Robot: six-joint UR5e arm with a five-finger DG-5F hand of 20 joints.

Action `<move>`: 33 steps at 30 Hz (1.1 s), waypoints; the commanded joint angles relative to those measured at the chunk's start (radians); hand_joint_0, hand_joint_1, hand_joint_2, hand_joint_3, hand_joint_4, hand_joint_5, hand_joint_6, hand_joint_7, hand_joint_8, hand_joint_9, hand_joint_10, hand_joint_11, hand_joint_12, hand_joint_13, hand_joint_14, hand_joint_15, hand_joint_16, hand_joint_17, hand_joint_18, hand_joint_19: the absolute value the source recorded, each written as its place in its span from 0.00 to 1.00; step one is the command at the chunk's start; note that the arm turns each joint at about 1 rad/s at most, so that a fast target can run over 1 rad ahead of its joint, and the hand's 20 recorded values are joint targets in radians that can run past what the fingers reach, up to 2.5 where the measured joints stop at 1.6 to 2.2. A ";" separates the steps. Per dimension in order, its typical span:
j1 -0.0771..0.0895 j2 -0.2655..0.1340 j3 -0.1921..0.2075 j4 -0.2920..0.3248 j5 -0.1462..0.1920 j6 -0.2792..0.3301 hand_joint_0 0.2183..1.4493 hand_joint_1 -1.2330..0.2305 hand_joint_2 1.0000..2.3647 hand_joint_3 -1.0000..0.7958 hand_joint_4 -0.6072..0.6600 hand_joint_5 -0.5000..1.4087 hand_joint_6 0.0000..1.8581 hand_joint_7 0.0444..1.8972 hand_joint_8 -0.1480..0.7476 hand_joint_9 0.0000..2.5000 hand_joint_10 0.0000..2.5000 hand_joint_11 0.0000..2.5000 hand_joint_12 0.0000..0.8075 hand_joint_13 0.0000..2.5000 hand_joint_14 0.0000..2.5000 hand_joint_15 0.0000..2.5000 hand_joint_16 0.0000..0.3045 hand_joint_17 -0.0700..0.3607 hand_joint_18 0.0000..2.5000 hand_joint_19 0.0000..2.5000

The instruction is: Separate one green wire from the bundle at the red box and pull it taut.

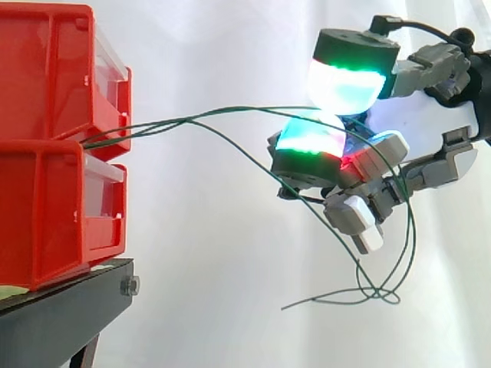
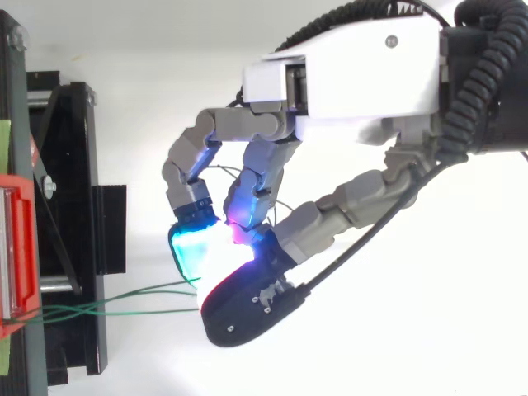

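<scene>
Several thin green wires (image 1: 161, 123) leave the gap between the two stacked red boxes (image 1: 46, 77) at the left and run right to my hand (image 1: 376, 165). The hand is curled, and its glowing pads (image 1: 345, 84) close from above and below on the upper green wire (image 1: 245, 109), which runs nearly level. Another wire (image 1: 253, 159) slopes down under the hand and ends in a slack loop (image 1: 380, 294). From above, the wires (image 2: 124, 299) stretch from the red box (image 2: 16, 247) to the cyan pad (image 2: 191, 247) of the hand (image 2: 355, 78).
The red boxes sit on a black stand (image 1: 61, 307), which lies along the left edge from above (image 2: 74, 165). A white curtain hangs behind everything.
</scene>
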 commanded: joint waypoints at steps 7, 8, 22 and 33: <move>0.000 0.002 -0.008 0.016 -0.001 0.001 0.30 0.33 0.02 0.47 0.53 0.18 0.49 0.59 0.51 0.45 0.02 0.61 0.46 0.36 0.01 0.31 0.17 0.43 0.34 0.21; 0.002 0.002 -0.009 0.016 -0.001 0.001 0.30 0.33 0.02 0.47 0.52 0.18 0.49 0.59 0.51 0.45 0.02 0.61 0.46 0.36 0.01 0.31 0.17 0.43 0.34 0.21; 0.008 0.002 -0.008 0.014 0.028 0.006 0.29 0.33 0.01 0.51 0.51 0.20 0.49 0.59 0.54 0.47 0.05 0.57 0.50 0.37 0.01 0.29 0.19 0.46 0.36 0.19; 0.014 0.003 -0.092 0.105 0.113 0.076 0.29 0.33 0.01 0.51 0.52 0.20 0.49 0.60 0.55 0.47 0.13 0.57 0.50 0.37 0.01 0.30 0.19 0.46 0.36 0.19</move>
